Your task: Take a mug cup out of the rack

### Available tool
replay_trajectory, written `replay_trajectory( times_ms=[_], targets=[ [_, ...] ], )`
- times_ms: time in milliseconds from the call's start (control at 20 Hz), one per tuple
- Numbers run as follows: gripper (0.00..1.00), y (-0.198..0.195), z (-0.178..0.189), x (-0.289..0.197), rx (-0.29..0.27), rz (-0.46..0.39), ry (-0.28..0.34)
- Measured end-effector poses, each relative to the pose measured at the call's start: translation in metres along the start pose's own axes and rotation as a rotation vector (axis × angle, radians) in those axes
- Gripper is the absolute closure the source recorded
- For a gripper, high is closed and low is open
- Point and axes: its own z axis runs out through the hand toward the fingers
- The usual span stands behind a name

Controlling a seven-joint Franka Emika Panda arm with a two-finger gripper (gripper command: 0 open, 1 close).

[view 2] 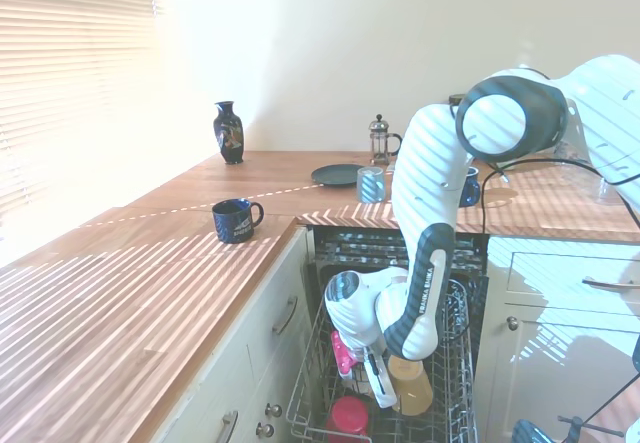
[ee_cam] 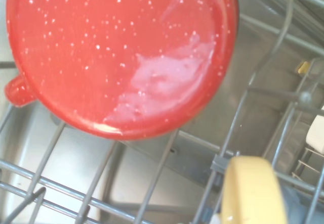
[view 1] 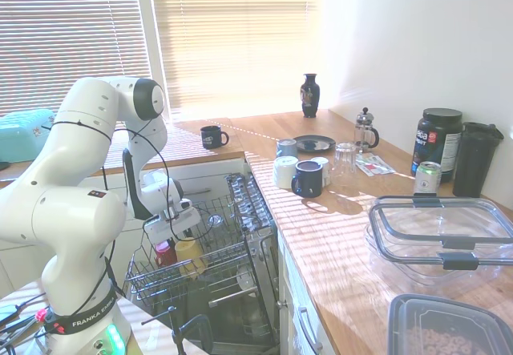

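The pale yellow mug cup (view 1: 191,252) stands in the grey wire rack (view 1: 210,284), which is pulled out of the dishwasher below the counter. A red cup (view 1: 164,253) sits bottom up right beside it. My gripper (view 1: 173,228) is lowered into the rack, over the red cup, beside the mug cup (view 2: 411,384). The wrist view is filled by the red cup's speckled bottom (ee_cam: 121,57), with a blurred part of the yellow mug cup (ee_cam: 250,191) at the edge and rack wires (ee_cam: 157,168) beneath.
On the wooden counter (view 1: 321,227) stand a navy mug (view 1: 308,179), a white mug (view 1: 284,171), a glass (view 1: 345,161), a French press (view 1: 365,130), a dark plate (view 1: 313,143) and a vase (view 1: 310,94). Another navy mug (view 1: 212,137) sits farther back. Clear containers (view 1: 441,239) lie near the front.
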Motion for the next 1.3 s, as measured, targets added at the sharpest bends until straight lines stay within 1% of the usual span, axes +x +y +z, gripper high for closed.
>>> replay_trajectory(
  times_ms=[400,650,1000,1150,1300],
  targets=[
    [1.0,-0.005,0.003,0.007,0.017,0.009,-0.019],
    [1.0,-0.007,0.002,0.011,0.01,0.009,-0.028],
    [1.0,-0.005,-0.009,0.017,-0.038,0.005,-0.022],
    [1.0,-0.003,-0.027,0.018,-0.072,0.003,-0.019],
    [1.0,0.001,-0.052,0.02,-0.109,0.009,-0.018]
  ],
)
